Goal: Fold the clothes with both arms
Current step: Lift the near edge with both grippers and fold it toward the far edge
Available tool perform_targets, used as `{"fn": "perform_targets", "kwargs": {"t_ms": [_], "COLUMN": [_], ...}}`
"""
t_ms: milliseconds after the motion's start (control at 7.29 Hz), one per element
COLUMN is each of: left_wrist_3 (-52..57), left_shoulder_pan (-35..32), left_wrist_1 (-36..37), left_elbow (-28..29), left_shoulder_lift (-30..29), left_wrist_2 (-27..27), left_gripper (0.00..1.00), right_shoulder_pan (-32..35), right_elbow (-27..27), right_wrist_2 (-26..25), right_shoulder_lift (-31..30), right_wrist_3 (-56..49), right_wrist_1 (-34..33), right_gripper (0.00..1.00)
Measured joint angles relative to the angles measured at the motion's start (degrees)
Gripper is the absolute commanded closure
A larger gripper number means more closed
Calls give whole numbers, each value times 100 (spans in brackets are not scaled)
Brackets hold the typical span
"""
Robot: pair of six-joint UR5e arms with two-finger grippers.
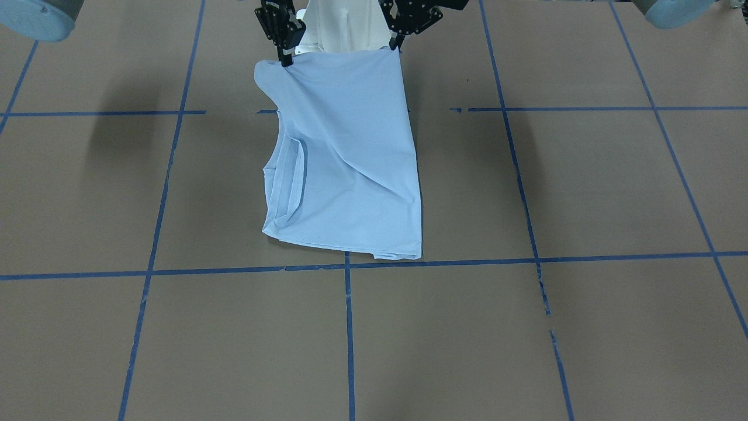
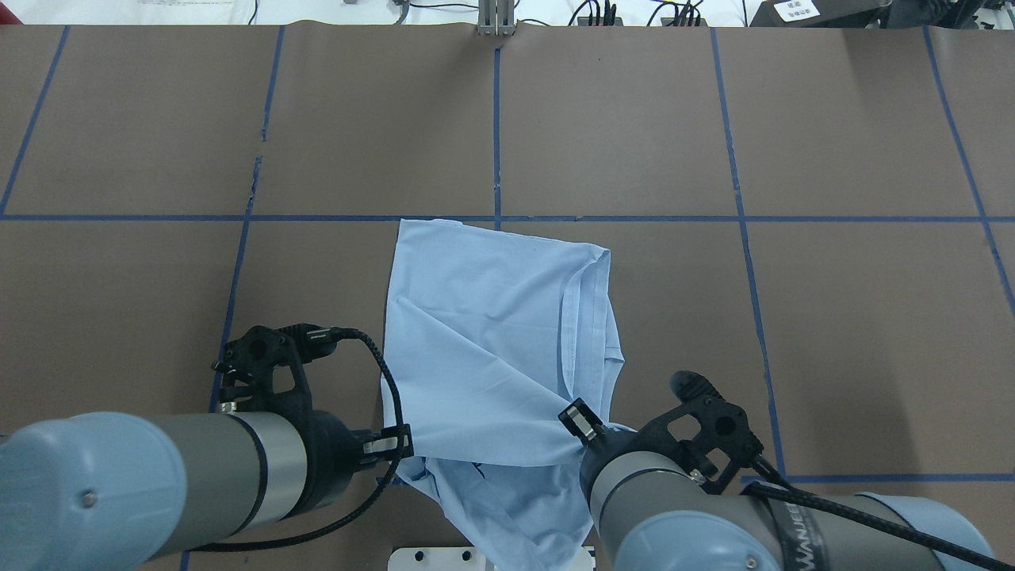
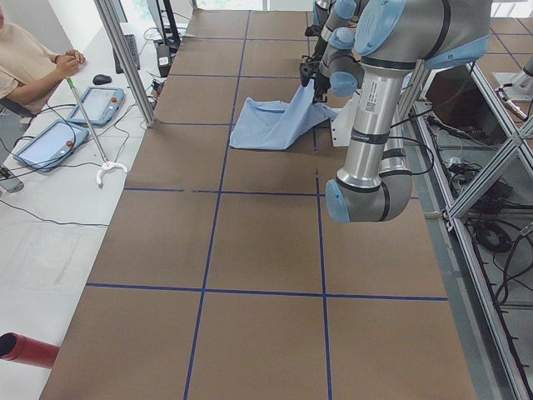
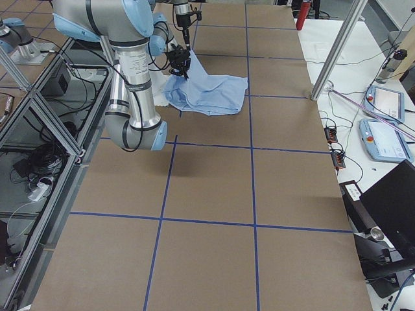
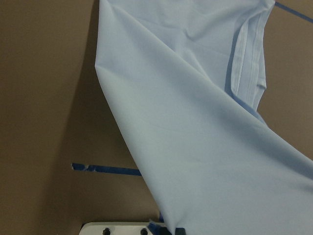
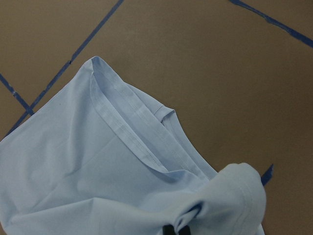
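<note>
Left arm (image 2: pixel 158 476) enters low on the left. Left tool (image 2: pixel 400 446) is pressed together on the near left corner of the T-shirt (image 2: pixel 492 333), holding it up off the surface (image 2: pixel 833 317). The T-shirt sits mid-surface, just ahead of the white base (image 2: pixel 428 557). Its far part lies flat on the brown sheet, by the blue tape lines (image 2: pixel 497 135). The near edge is raised and stretched between both tools, with diagonal creases running off it. A hemmed sleeve opening runs along its right side. Right tool (image 2: pixel 581 422) is pinching the near right corner, fabric bunched at the tips. Right arm (image 2: pixel 698 507) enters lower right.
</note>
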Motion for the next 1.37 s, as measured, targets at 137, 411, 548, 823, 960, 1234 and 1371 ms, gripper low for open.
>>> {"fn": "perform_targets", "kwargs": {"t_ms": [137, 411, 548, 823, 960, 1234, 1371], "left_wrist_3": [239, 704, 875, 1148, 1259, 1431, 1475], "left_shoulder_pan": [-230, -748, -989, -1374, -1519, -1656, -1668], "left_wrist_1": [-9, -140, -358, -892, -1157, -1812, -2052], "left_elbow": [266, 824, 1210, 2046, 2514, 3436, 3809], "left_shoulder_lift": [-147, -403, -519, -743, -887, -1067, -1154], "left_wrist_2": [-8, -20, -24, -39, -48, -46, -39], "left_gripper": [100, 100, 100, 100, 100, 100, 100], "right_shoulder_pan": [161, 522, 705, 1086, 1258, 1597, 1747], "right_elbow": [-333, -864, -1115, -1649, -1875, -2516, -2937], "right_wrist_2": [1, 22, 34, 77, 129, 219, 239], "right_shoulder_lift": [67, 121, 162, 295, 348, 462, 540], "right_wrist_3": [-61, -250, -340, -556, -677, -1001, -1181], "right_wrist_1": [215, 663, 865, 1206, 1341, 1794, 2171], "right_gripper": [100, 100, 100, 100, 100, 100, 100]}}
